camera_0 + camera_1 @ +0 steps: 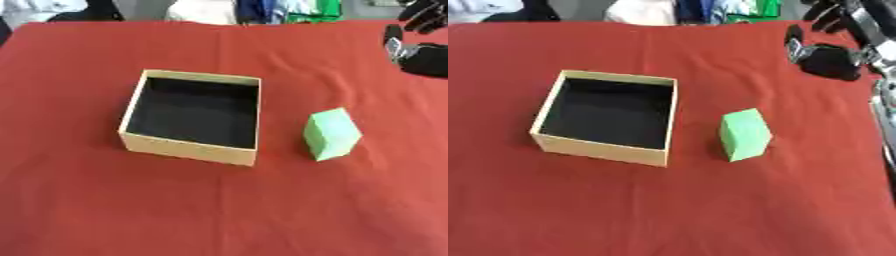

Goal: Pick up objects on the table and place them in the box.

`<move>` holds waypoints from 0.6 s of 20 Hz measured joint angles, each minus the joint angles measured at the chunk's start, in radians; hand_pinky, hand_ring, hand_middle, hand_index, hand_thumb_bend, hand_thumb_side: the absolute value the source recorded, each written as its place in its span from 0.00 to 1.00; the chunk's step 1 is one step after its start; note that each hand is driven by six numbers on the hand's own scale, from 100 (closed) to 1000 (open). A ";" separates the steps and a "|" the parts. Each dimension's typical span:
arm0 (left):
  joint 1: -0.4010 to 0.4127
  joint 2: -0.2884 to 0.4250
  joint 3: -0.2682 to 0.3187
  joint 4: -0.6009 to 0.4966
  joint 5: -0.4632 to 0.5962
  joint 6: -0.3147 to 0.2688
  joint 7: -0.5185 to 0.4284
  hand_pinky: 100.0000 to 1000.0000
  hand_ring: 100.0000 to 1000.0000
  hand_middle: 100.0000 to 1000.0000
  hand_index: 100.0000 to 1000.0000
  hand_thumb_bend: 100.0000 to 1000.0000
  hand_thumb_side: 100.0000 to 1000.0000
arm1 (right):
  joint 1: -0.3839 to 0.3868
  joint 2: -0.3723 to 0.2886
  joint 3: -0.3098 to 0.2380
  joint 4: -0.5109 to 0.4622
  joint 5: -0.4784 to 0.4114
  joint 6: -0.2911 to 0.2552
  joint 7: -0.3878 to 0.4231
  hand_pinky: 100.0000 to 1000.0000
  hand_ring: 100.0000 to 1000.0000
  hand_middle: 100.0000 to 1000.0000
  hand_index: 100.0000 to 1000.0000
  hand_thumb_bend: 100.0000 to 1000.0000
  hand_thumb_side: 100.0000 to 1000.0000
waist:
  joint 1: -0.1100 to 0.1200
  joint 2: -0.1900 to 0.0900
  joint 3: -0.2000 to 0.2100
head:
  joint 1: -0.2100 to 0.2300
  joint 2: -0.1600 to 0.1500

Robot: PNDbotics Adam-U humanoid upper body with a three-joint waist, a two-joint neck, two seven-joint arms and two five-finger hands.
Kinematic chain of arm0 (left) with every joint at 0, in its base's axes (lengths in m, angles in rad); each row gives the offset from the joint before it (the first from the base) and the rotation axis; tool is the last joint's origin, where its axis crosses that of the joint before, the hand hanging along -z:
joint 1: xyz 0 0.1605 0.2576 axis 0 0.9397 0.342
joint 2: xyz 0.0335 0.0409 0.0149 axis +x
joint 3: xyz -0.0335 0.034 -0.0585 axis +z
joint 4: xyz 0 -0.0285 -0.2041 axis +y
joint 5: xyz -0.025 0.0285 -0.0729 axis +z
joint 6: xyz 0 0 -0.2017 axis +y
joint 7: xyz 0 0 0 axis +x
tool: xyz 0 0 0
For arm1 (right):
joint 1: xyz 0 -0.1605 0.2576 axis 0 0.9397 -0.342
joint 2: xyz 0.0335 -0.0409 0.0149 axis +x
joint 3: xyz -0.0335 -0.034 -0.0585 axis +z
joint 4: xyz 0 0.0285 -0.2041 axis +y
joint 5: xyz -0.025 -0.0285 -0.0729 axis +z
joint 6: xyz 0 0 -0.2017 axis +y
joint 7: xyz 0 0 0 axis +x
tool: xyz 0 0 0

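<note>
Starting at the left, we see no left robot hand in either view; that side shows only the surface (70,200), which is covered in a red cloth with a few soft creases.

Left of centre we find the box (188,152), a square, open-topped container with pale tan walls and a dark interior. It sits flat on the cloth, turned a little askew, and we see nothing inside it.

Just beside the box, on its right and apart from it by a narrow strip of red cloth, stands the green block (744,135). It rests on the surface, outside the box, angled so that one corner faces us. Nothing touches it.

Farther right and toward the far edge, we find the right robot hand (826,60), black with some silver parts, coming in from the upper right corner. It is well apart from the green block and holds nothing. Its dark fingers (422,17) look partly curled, but the shapes run together and we cannot tell whether the hand is spread or closed.

Along the far edge, beyond the cloth, we make out bits of white, blue and green fabric.
</note>
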 measured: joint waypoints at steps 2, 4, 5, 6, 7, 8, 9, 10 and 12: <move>0.000 0.000 0.000 0.000 0.000 0.000 0.000 0.61 0.57 0.67 0.76 0.00 0.48 | 0.000 0.000 0.000 0.000 0.000 0.000 0.000 0.68 0.65 0.62 0.82 0.00 0.15 | 0.000 0.000 0.000 | 0.000 0.000; 0.000 0.000 0.000 0.000 0.000 0.000 0.000 0.61 0.57 0.67 0.76 0.00 0.48 | 0.000 0.000 0.000 0.000 0.000 0.000 0.001 0.68 0.65 0.62 0.82 0.00 0.15 | 0.000 0.000 0.000 | 0.000 0.000; 0.000 0.000 0.000 0.000 0.000 0.000 0.000 0.61 0.57 0.67 0.76 0.00 0.48 | -0.001 0.000 0.000 0.000 0.001 0.001 0.001 0.69 0.66 0.63 0.83 0.00 0.14 | 0.000 0.000 0.001 | 0.000 0.000; 0.000 0.000 0.000 0.000 0.000 0.000 0.000 0.61 0.57 0.67 0.76 0.00 0.48 | -0.003 -0.001 0.001 0.000 0.002 0.001 0.002 0.69 0.67 0.64 0.83 0.00 0.14 | 0.000 0.000 0.001 | 0.000 0.000; 0.000 0.000 0.000 0.000 0.000 0.000 0.000 0.61 0.57 0.67 0.76 0.00 0.48 | -0.007 -0.004 0.006 0.000 0.004 0.000 0.006 0.71 0.69 0.67 0.84 0.00 0.14 | 0.000 0.000 0.001 | 0.000 0.000; 0.000 0.000 0.000 0.000 0.000 0.000 0.000 0.61 0.57 0.67 0.76 0.00 0.48 | -0.012 -0.010 0.011 0.002 0.008 -0.002 0.012 0.73 0.71 0.69 0.85 0.00 0.14 | 0.000 0.000 0.002 | 0.000 0.000; 0.000 0.000 0.000 0.000 0.000 0.000 0.000 0.61 0.57 0.67 0.76 0.00 0.48 | -0.020 -0.018 0.018 0.004 0.015 -0.007 0.022 0.76 0.73 0.71 0.86 0.00 0.13 | 0.000 0.000 0.004 | 0.000 0.000; 0.000 0.000 0.000 0.000 0.000 0.000 0.000 0.61 0.57 0.67 0.76 0.00 0.48 | -0.030 -0.028 0.026 0.008 0.028 -0.014 0.037 0.78 0.75 0.73 0.87 0.00 0.09 | 0.000 0.000 0.004 | 0.000 0.000; 0.000 0.000 0.000 0.000 0.000 0.001 -0.001 0.61 0.57 0.67 0.76 0.00 0.48 | -0.049 -0.049 0.044 0.017 0.062 -0.037 0.079 0.82 0.78 0.77 0.90 0.00 0.03 | 0.000 0.000 0.005 | 0.000 0.000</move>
